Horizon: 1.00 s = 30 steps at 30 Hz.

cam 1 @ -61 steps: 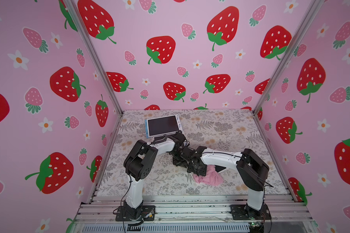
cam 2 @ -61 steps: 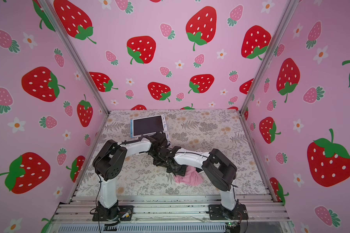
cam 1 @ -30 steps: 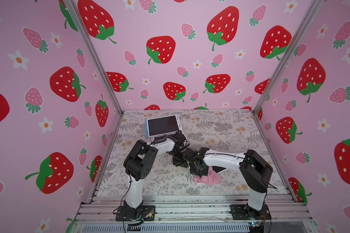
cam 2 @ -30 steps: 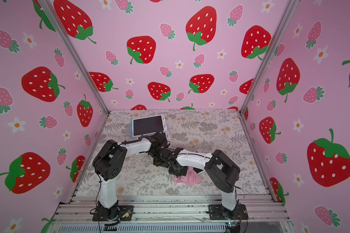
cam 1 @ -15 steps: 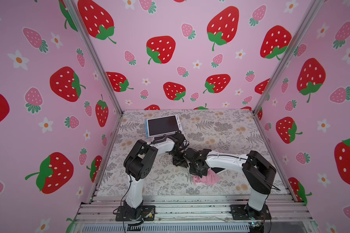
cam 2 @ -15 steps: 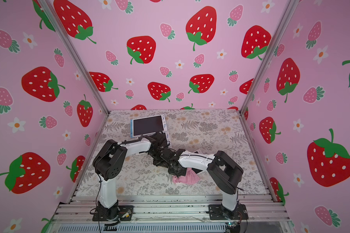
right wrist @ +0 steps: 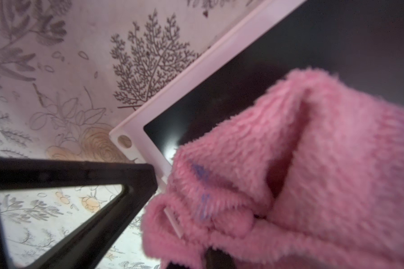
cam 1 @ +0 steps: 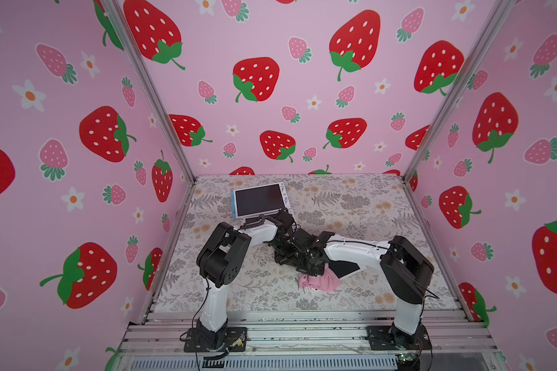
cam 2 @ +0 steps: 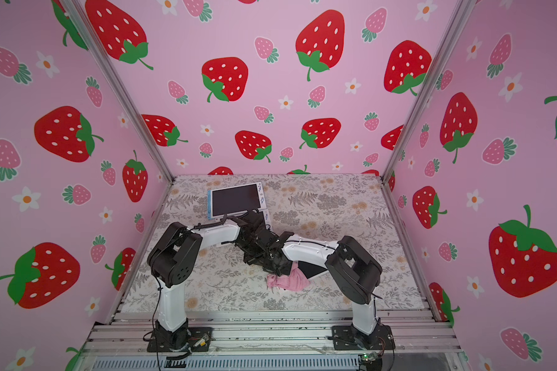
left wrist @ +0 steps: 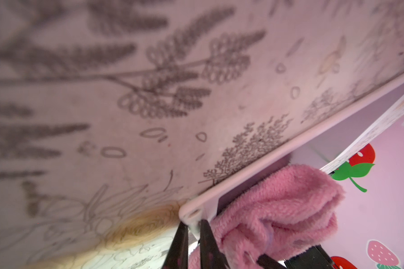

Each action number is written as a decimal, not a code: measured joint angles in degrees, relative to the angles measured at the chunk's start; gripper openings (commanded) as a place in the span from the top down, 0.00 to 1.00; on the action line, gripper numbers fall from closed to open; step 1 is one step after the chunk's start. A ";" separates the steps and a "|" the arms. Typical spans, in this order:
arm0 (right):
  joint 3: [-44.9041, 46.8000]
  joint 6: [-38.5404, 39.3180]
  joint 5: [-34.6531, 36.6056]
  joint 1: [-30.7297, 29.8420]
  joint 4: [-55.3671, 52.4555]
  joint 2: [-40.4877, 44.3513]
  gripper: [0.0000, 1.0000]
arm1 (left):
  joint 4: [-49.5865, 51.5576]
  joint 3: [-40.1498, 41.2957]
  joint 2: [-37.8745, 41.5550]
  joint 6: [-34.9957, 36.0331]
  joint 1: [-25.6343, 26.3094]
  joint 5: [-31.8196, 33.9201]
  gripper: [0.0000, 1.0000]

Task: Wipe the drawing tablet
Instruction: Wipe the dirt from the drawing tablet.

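I count two robot arms, the left arm (cam 1: 258, 232) and the right arm (cam 1: 357, 252); one pink cloth (cam 1: 319, 282); and two drawing tablets, the far tablet (cam 1: 259, 200) upper middle, the near tablet (right wrist: 289, 58) mostly hidden beneath the arms.

The drawing tablet (right wrist: 289, 58), white-framed with a dark screen, sits toward the front centre; in a top view only a dark wedge of the drawing tablet (cam 1: 343, 268) shows. The fluffy pink cloth (right wrist: 313, 163), bunched and smudged blue, rests over the screen by 1 corner.
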<state>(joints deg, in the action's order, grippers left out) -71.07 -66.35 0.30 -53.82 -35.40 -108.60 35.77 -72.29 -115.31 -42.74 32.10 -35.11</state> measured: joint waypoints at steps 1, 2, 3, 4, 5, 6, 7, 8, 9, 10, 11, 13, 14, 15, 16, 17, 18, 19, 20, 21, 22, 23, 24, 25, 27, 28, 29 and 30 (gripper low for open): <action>0.00 0.00 -0.52 0.39 0.42 0.07 1.00 | -0.09 0.02 -0.11 0.00 -0.09 -0.26 0.87; 0.00 0.00 -0.96 0.66 0.87 0.07 1.00 | -0.24 0.02 -0.22 0.00 -0.15 -0.59 0.87; 0.00 0.00 -1.25 0.85 1.25 0.04 1.00 | -0.39 0.02 -0.28 -0.02 -0.20 -0.90 0.87; -0.02 -0.02 -1.55 0.98 1.57 -0.02 1.00 | -0.48 0.02 -0.37 -0.02 -0.28 -1.20 0.87; -0.09 -0.02 -1.79 1.18 1.81 -0.11 1.00 | -0.61 0.04 -0.48 -0.04 -0.35 -1.49 0.87; -0.17 -0.04 -1.86 1.29 1.90 -0.15 1.00 | -0.70 0.04 -0.55 -0.07 -0.39 -1.68 0.87; -0.22 -0.07 -1.77 1.31 1.95 -0.17 1.00 | -0.79 0.04 -0.63 -0.09 -0.48 -1.97 0.87; -0.22 -0.11 -1.62 1.33 2.01 -0.15 1.00 | -0.81 0.04 -0.68 -0.09 -0.50 -2.05 0.87; -0.22 -0.17 -1.44 1.33 2.03 -0.11 1.00 | -0.83 0.04 -0.70 -0.11 -0.52 -2.14 0.87; -0.22 -0.37 -1.11 1.33 2.12 -0.02 1.00 | -0.85 0.04 -0.74 -0.07 -0.57 -2.29 0.87; -0.20 -0.52 -0.70 1.33 2.21 0.07 1.00 | -0.92 0.04 -0.85 -0.02 -0.63 -2.51 0.87; 0.02 -0.74 0.26 1.33 2.69 0.31 1.00 | -1.09 0.00 -1.01 0.09 -0.74 -2.97 0.88; 0.15 -0.83 0.74 1.31 2.91 0.42 1.00 | -1.14 -0.04 -1.11 0.24 -0.79 -3.17 0.88; 0.26 -0.94 1.18 1.31 3.10 0.55 1.00 | -1.22 -0.09 -1.22 0.46 -0.81 -3.34 0.88; 0.35 -1.01 1.68 1.22 3.26 0.63 1.00 | -1.27 -0.22 -1.31 0.52 -0.83 -3.48 0.89; 0.44 -1.16 2.16 1.18 3.39 0.72 1.00 | -1.27 -0.39 -1.44 0.68 -0.83 -3.58 0.89; 0.57 -1.22 2.62 1.14 3.54 0.85 1.00 | -1.27 -0.46 -1.49 0.76 -0.83 -3.63 0.89; 0.83 -1.33 3.26 1.07 3.91 1.09 1.00 | -1.27 -0.52 -1.53 0.90 -0.83 -3.63 0.90; 1.33 -1.42 4.11 0.94 4.68 1.42 1.00 | -1.27 -0.61 -1.55 0.94 -0.83 -3.63 0.90; 1.97 -1.51 4.76 0.85 5.49 1.79 1.00 | -1.29 -0.70 -1.57 0.98 -0.81 -3.61 0.90; 2.82 -1.60 5.55 0.81 6.73 2.36 1.00 | -1.31 -0.72 -1.57 1.01 -0.81 -3.54 0.90; 3.98 -1.68 6.49 0.76 8.33 3.19 1.00 | -1.36 -0.72 -1.49 1.07 -0.70 -3.43 0.90; 5.07 -1.79 7.54 0.76 9.53 4.02 1.00 | -1.49 -0.72 -1.40 1.09 -0.59 -3.28 0.90; 6.47 -1.84 8.68 0.81 10.67 5.18 1.00 | -1.55 -0.74 -1.20 1.14 -0.35 -2.84 0.89; 9.33 -1.99 10.97 0.85 12.24 8.11 1.00 | -1.44 -0.85 -0.72 1.16 0.17 -1.42 0.86; 11.06 -2.05 12.00 0.98 13.53 10.23 1.00 | -1.22 -1.07 -0.52 1.20 0.48 -0.63 0.86; 12.87 -2.12 12.81 1.25 14.91 12.44 1.00 | -0.81 -1.51 -0.39 1.22 0.83 0.24 0.85; 14.49 -2.25 13.29 1.44 16.04 14.49 1.00 | -0.46 -1.95 -0.37 1.20 1.01 0.98 0.85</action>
<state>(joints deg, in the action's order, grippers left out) -56.58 -68.60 13.58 -52.38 -19.35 -94.11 35.31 -74.24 -115.68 -41.54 33.10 -34.13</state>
